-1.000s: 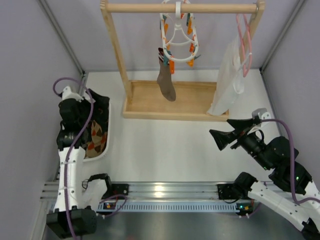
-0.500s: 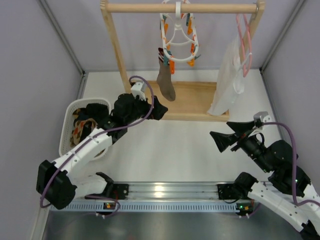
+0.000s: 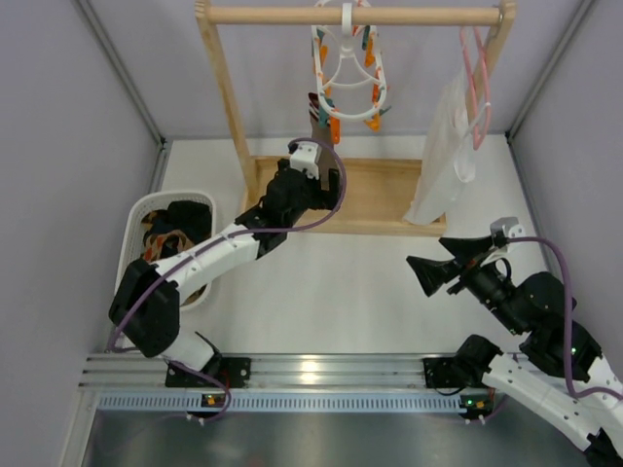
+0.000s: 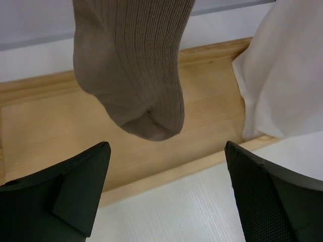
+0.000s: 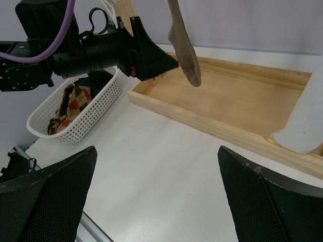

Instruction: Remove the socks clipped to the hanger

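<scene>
One tan ribbed sock (image 4: 133, 65) hangs limp at twelve o'clock of the spread left tool (image 4: 166, 146); soft, light, likely best pinched mid-foot.

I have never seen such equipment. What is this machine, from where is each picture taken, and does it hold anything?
It is a robot with two arms bolted at the near edge of a table. One picture looks down from above; the other two come from a camera on each wrist. A wooden rack carries a white hanger with one brown sock clipped on. A white basket on the left contains more socks. The left arm's fingers stand open near the hanging sock's toe, not touching it. The right arm's fingers are open, over the table. Nothing is held.
</scene>
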